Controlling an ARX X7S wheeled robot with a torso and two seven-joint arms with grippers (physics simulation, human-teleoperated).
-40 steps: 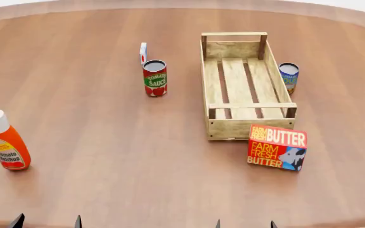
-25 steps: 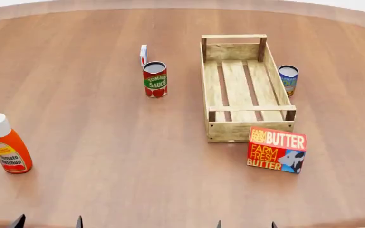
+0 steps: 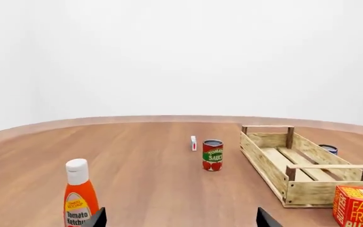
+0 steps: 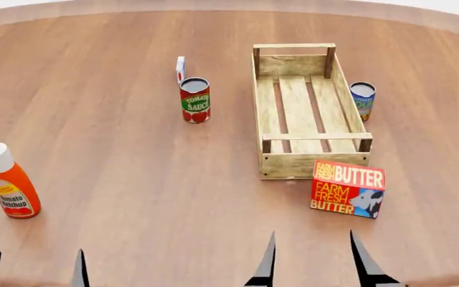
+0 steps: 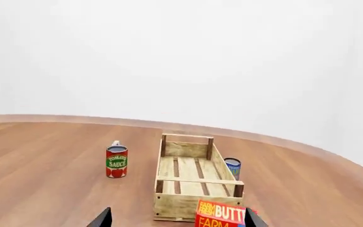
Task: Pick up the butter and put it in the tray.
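Butter [image 4: 348, 189], a glossy red carton, stands beside the slatted wooden tray [image 4: 313, 162]; right hand [image 4: 313, 258] spread

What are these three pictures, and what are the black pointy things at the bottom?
They come from three cameras on one pretend, computer-drawn robot: one on its head looking down, one near each arm's end. The black points are its grabbing tools: the left tool and the right tool, both open and holding nothing. On the round wooden table stand a butter box, a wooden tray, a tomato sauce can, a blue can, a ketchup bottle and a small white carton. The butter stands outside the tray.
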